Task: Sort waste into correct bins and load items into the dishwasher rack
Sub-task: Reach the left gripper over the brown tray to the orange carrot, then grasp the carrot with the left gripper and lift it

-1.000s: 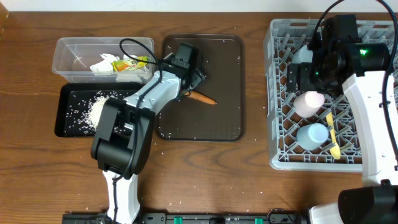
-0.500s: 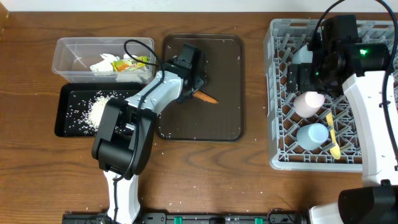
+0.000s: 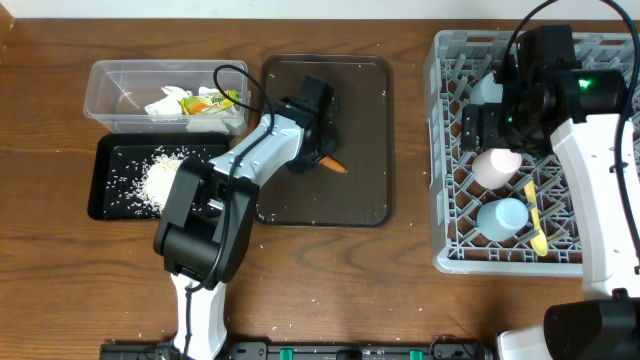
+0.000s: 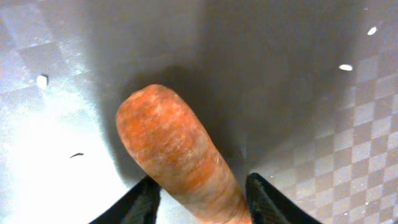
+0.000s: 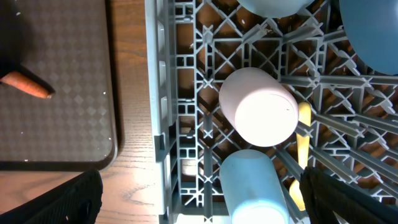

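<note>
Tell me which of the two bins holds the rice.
The shallow black tray holds the rice; the clear tub beside it holds a wrapper and tissue instead.

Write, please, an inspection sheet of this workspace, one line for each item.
Surface: wooden table, loose rice grains near front edge.
Job's things: carrot on brown tray; wrapper and tissue in clear tub; rice in black tray; pink cup, blue cup, spoon in rack.
Clutter: stray grains on the brown tray.
Grippers: left gripper straddles carrot, grip uncertain; right gripper open above rack.
Cables: black cable loops over left arm; another at right arm.
Surroundings: nothing seen.
</note>
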Available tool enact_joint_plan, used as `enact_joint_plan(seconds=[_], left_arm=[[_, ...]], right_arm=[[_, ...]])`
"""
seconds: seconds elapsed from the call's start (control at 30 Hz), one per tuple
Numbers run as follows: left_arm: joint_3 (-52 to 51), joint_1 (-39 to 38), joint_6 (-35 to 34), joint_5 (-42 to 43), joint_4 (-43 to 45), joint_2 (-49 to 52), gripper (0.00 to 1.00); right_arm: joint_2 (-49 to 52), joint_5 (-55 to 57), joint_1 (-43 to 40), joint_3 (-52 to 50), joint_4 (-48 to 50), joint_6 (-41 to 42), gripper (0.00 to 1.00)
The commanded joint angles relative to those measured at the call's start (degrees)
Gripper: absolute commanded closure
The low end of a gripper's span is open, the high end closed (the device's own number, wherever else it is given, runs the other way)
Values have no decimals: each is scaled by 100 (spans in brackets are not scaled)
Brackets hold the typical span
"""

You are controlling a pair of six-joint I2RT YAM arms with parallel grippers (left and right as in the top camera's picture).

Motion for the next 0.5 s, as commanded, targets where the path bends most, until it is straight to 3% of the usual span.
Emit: enact_joint_plan(seconds=[0.0,0.47], left_arm=[[-33,37,271,48,-188,251,59],[251,247,957,22,-925,-446,78]], right_arm=[[-120,15,-20,31,-22,101,1],[-120,15,-20,31,-44,101,1]])
